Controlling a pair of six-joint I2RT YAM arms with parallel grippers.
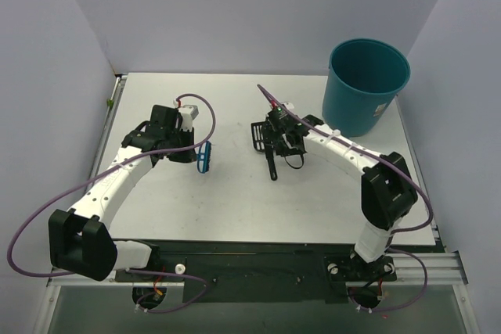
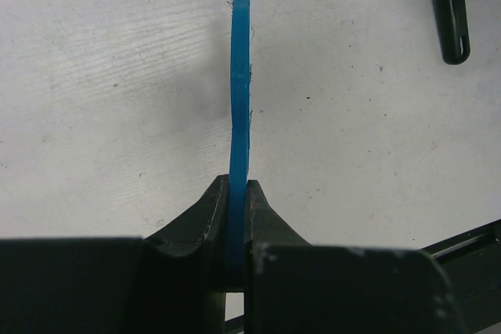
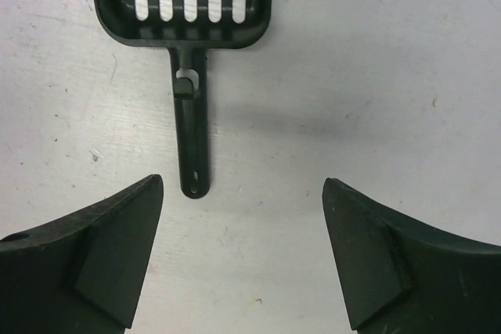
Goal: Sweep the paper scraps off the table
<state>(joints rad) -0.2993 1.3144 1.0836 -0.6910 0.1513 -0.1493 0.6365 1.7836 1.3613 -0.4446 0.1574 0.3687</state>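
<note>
Overhead view of a large flat white rectangular tabletop (image 1: 235,209) with a metal-railed edge, two white-and-black robot arms reaching in from the near side. At the far right corner, a teal round plastic bin (image 1: 368,87), upright, mouth open.

Left of centre, the left gripper (image 1: 190,152) (image 2: 237,201), clenched on a small blue plastic hand brush (image 1: 205,157) (image 2: 239,99). In the left wrist view, black jaws pinched tight on the thin blue handle, brush held on edge over the table, a few bristle tips visible at its far end.

Right of centre, the right gripper (image 1: 285,148) (image 3: 243,185), released, jaws spread wide, grasping nothing. Just beyond it, a black slotted plastic scoop (image 1: 258,134) (image 3: 192,33) lying flat on the table, slotted pan toward the far side, handle pointing near. Handle end close beside one fingertip, not touching.

Only faint specks and scuffs on the white surface in the wrist views; impossible to tell whether any are paper scraps.
</note>
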